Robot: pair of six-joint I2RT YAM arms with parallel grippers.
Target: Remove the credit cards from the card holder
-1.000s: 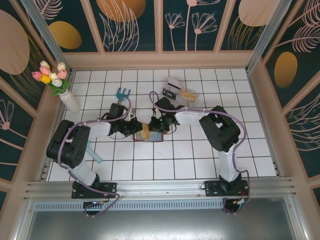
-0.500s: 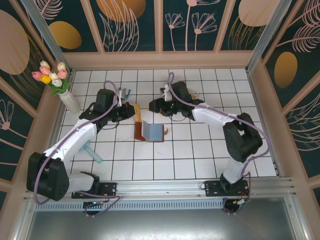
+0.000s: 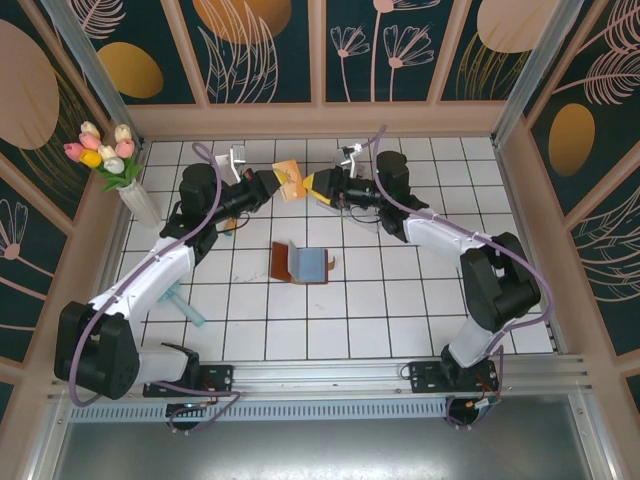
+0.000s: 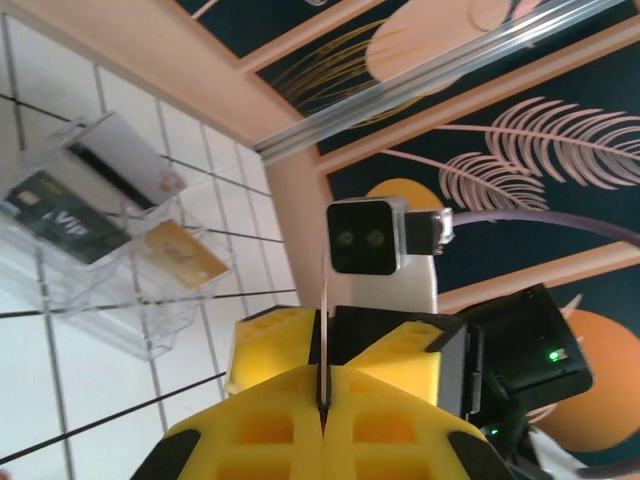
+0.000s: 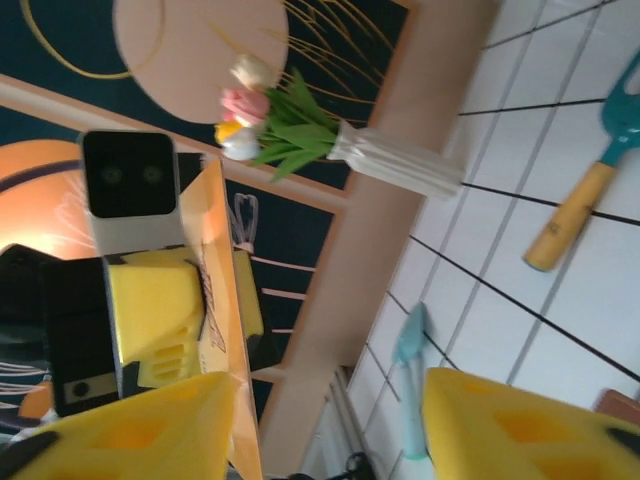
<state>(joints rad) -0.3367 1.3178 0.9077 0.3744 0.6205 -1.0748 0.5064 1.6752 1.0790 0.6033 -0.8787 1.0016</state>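
Both arms have swung up and back since half a second ago, leaving the holder (image 3: 300,263) lying open mid-table. Now the left gripper (image 3: 272,184) is pinched tight on the yellowish card (image 3: 288,178), holding it in the air right at the right gripper (image 3: 322,187), whose jaws stand wide with nothing gripped. So several cards are out, I'd say. Can't tell if another card is inside, and this one needs setting down.
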